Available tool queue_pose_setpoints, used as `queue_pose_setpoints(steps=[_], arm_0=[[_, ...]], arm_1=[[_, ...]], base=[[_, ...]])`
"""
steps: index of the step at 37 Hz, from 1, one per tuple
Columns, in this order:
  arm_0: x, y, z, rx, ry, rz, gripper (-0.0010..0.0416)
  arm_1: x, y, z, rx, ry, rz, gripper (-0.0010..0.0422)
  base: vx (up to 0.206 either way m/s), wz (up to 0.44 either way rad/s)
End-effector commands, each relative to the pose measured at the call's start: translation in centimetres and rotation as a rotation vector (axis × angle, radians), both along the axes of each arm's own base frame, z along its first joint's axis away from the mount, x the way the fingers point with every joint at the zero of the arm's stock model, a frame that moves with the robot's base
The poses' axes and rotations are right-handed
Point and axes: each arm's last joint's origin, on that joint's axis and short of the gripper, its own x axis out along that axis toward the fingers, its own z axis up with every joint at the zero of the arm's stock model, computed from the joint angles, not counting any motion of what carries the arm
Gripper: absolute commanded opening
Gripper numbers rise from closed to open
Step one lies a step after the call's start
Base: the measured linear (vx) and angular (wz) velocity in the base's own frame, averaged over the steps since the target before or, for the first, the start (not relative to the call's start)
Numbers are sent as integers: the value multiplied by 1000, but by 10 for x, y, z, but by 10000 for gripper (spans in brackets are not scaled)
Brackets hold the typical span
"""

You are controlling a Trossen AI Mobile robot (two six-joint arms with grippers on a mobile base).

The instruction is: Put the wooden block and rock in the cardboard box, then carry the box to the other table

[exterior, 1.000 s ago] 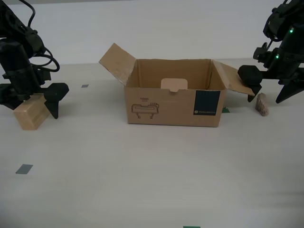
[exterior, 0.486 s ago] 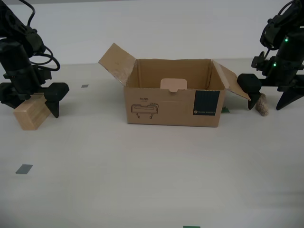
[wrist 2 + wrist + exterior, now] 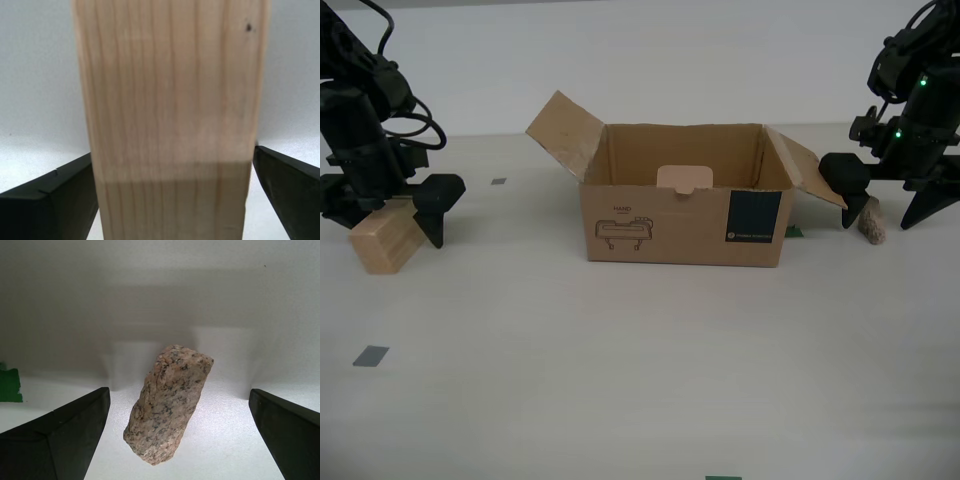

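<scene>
Our first pincer (image 3: 177,440) straddles the rock (image 3: 168,408) on the surface (image 3: 620,360) beside the cardboard box (image 3: 685,225), jaws wide, holding nothing. Our second pincer (image 3: 175,195) brackets the wooden block (image 3: 170,120), contact unclear. The tapered rock may roll or squirt out on closing.

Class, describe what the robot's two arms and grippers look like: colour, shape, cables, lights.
Both arms are matte black. My first gripper has broad, wedge-shaped fingers and small green lights on the arm above it. My second gripper has the same black tapered fingers, with black cables looping along its arm.
</scene>
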Motion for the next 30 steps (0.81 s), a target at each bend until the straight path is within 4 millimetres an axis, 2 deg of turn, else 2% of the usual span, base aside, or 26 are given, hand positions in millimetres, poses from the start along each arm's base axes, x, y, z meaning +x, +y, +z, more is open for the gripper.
queue_pose_setpoints(steps=[1,14,30], arm_0=[[0,0,0,-4,2,-1,375],[1,0,0,-5,-7,5,301],[1,0,0,-5,-11,5,219]], arm_1=[[0,0,0,-1,5,0,345],[0,0,0,-2,3,-1,241],[0,0,0,-1,0,-1,170]], base=[[0,0],[0,0],[0,0]])
